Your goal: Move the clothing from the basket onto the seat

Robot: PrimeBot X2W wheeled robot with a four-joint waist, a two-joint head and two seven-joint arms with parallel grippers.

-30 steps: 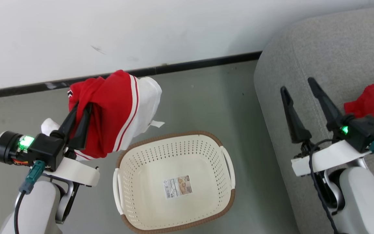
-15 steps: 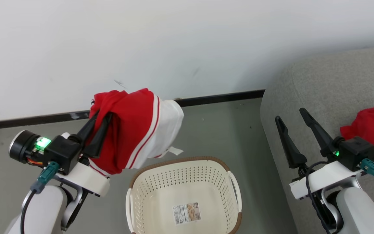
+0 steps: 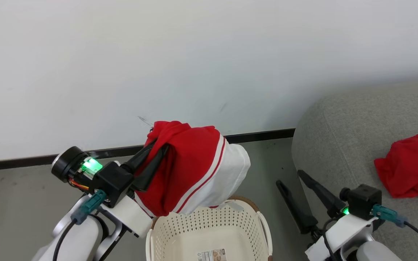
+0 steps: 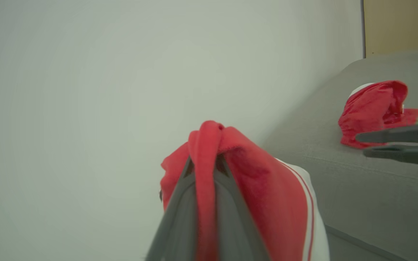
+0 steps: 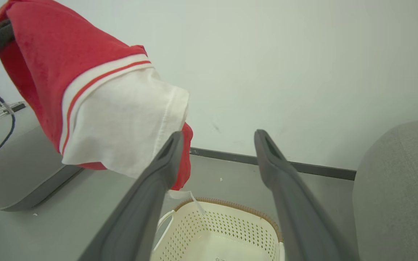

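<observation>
White wall point(image 3: 194, 54) behind, your left gripper point(image 3: 160, 145) clamps bright red white-panelled garment point(image 3: 191, 166), hanging down over cream perforated basket point(image 3: 201, 221), sticker point(image 3: 212, 255) unreadable, right gripper point(image 3: 289, 177) spread, empty.

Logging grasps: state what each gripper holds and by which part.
Left gripper pinches a bunched red fold at the top of the red-and-white garment; right gripper is open, holding nothing.

A printed paper label point(image 3: 212, 255) lies inside the cream-white perforated plastic basket point(image 3: 194, 224); its print is too small to read.
</observation>
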